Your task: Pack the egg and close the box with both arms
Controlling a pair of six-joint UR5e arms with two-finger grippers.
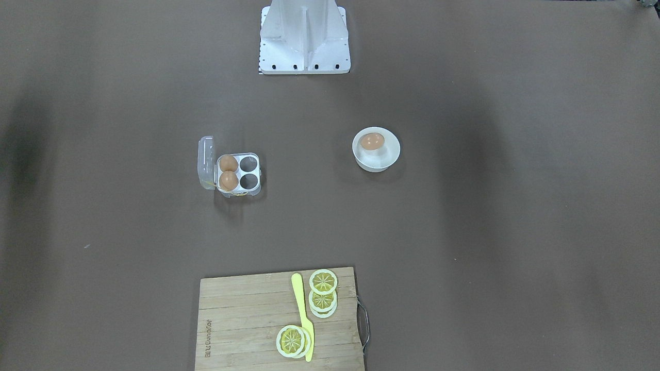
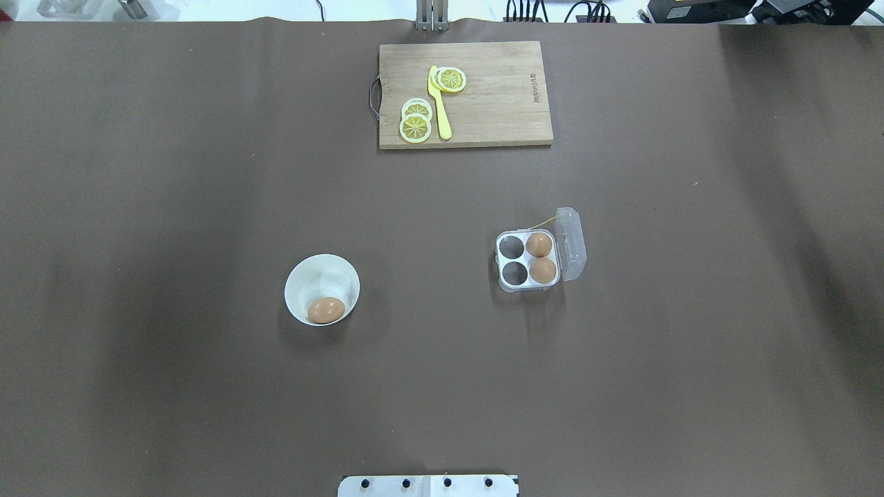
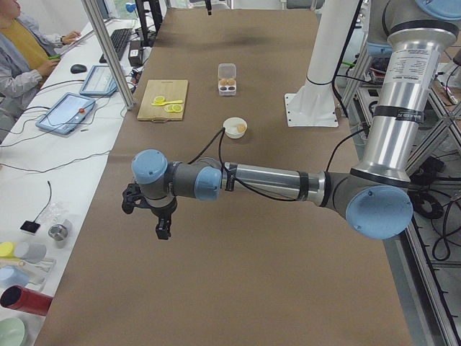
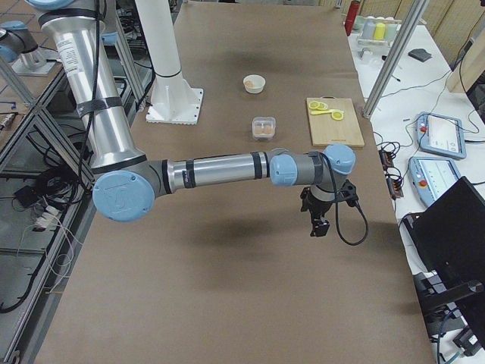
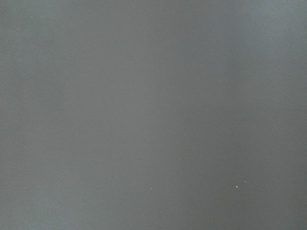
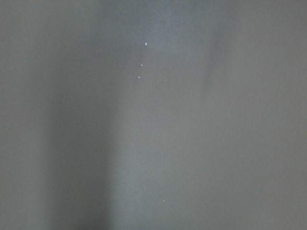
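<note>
Brown-tabled, barely beginning: leaving the egg (image 2: pixel 326 310) lying in the white bowl (image 2: pixel 305 273), well apart from the box (image 2: pixel 525 259) gaping open half filled, hovering left gripper (image 3: pixel 155 216) and right gripper (image 4: pixel 319 218) far off, spread impossible to tell.

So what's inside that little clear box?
In the box, two brown eggs fill the cells beside the open lid; the other two cells are empty. Whatever lies beneath the eggs is hidden.
</note>
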